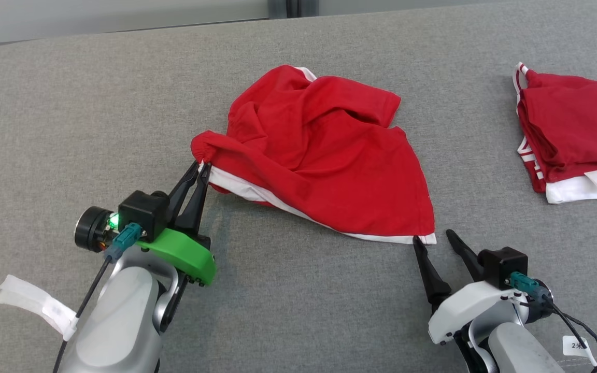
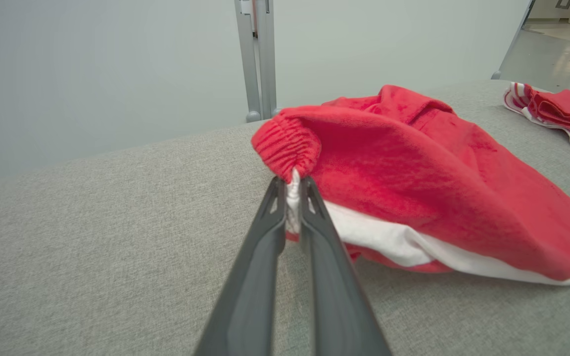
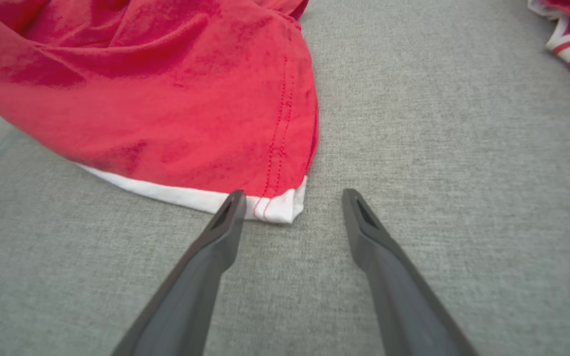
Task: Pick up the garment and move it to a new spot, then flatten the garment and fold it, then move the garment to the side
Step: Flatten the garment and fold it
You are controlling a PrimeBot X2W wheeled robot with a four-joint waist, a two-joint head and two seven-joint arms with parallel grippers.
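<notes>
Near right: right gripper (image 1: 433,237), fingers apart, nothing held. Near left: left gripper (image 1: 201,168), fingers together, clamped on garment (image 1: 324,155) at its gathered left end. Garment lies crumpled mid-surface (image 1: 70,103). Its white hem (image 1: 278,204) runs from that grip rightward and nearer to corner (image 3: 280,207), which sits just ahead of right gripper, beside its left fingertip. Folded pile (image 1: 573,134) far right, well apart. Likely next: right closes on corner.
</notes>
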